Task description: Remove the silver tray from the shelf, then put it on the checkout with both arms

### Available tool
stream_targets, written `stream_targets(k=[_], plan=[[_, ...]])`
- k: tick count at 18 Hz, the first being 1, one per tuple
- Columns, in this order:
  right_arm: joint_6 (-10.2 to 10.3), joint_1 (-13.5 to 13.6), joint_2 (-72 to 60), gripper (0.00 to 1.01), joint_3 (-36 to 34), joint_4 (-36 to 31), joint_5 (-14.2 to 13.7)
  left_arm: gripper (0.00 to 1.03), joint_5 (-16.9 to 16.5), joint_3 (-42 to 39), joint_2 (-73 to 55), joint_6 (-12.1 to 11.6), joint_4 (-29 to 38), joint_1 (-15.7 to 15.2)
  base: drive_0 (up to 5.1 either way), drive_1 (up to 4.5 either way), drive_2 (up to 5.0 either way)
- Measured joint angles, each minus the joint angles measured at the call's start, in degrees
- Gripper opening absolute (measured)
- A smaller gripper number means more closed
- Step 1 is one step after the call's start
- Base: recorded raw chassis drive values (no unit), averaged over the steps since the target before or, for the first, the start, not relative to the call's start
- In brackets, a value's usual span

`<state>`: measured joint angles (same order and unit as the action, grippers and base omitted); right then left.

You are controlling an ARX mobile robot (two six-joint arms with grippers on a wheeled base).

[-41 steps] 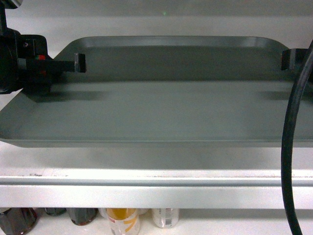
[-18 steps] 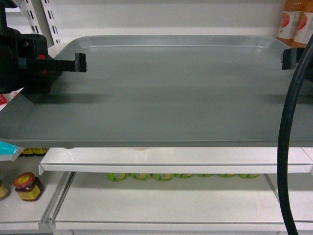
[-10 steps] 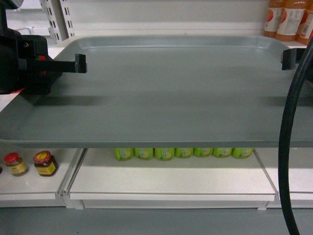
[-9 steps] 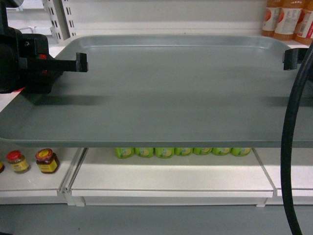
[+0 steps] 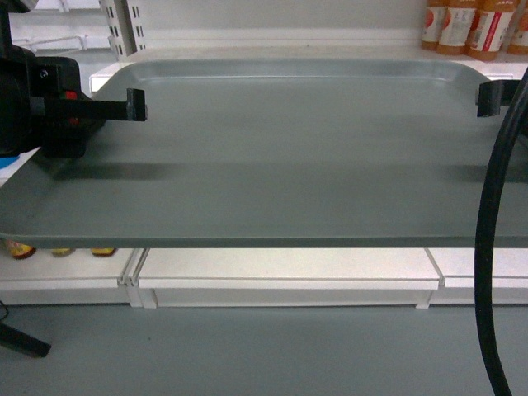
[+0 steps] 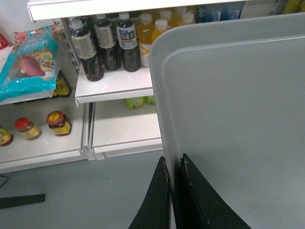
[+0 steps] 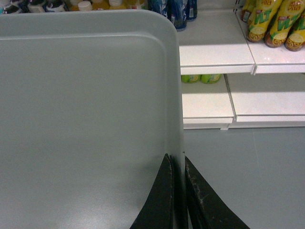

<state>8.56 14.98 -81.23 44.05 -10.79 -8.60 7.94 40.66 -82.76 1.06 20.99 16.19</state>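
Tray held level in the air in front of the shelf, above grey floor. Left gripper and right gripper each have their fingers closed on a side rim. Bottles behind; labels too blurred to read. Tray edges run out of frame.

Even overhead light, soft shadows, slightly blurry head view

No text, brand, number or sign is legible. Labels on the dark bottles beyond the left tool carry print too small to read. Yellow bottles beyond the right tool show partial green lettering, undecipherable.
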Motion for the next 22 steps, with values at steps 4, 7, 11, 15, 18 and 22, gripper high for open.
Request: stream_targets(k=[4, 7, 11, 15, 18, 22], plan=[[-0.1, -0.1, 0.0, 0.03, 0.0, 0.1, 0.0, 0.04, 0.0, 0.0, 0.0, 0.0, -0.2, 0.0, 0.1, -4.15, 4.3], [-0.1, -0.1, 0.1, 0.03, 0.0, 0.0, 0.0, 0.04, 0.0, 0.0, 0.0, 0.0, 0.0, 0.0, 0.1, -4.13, 4.3], [-0.1, 0.0, 0.1, 0.03, 0.0, 0.1, 0.0, 0.04, 0.0, 0.1, 0.0, 0.0, -0.1, 0.0, 0.2, -4.04, 4.4], [-0.1, 0.0, 0.0, 0.03, 0.0, 0.2, 0.0, 0.04, 0.0, 0.1, 0.0, 0.0, -0.1, 0.0, 0.1, -4.15, 4.3], [-0.1, 0.0, 0.0, 0.03, 0.0, 0.1, 0.0, 0.04, 0.0, 0.1, 0.0, 0.0, -0.2, 0.0, 0.1, -4.14, 4.3], [-0.2, -0.1, 0.0, 0.03, 0.0, 0.1, 0.0, 0.04, 0.0, 0.1, 0.0, 0.0, -0.2, 0.0, 0.1, -4.18, 4.3]])
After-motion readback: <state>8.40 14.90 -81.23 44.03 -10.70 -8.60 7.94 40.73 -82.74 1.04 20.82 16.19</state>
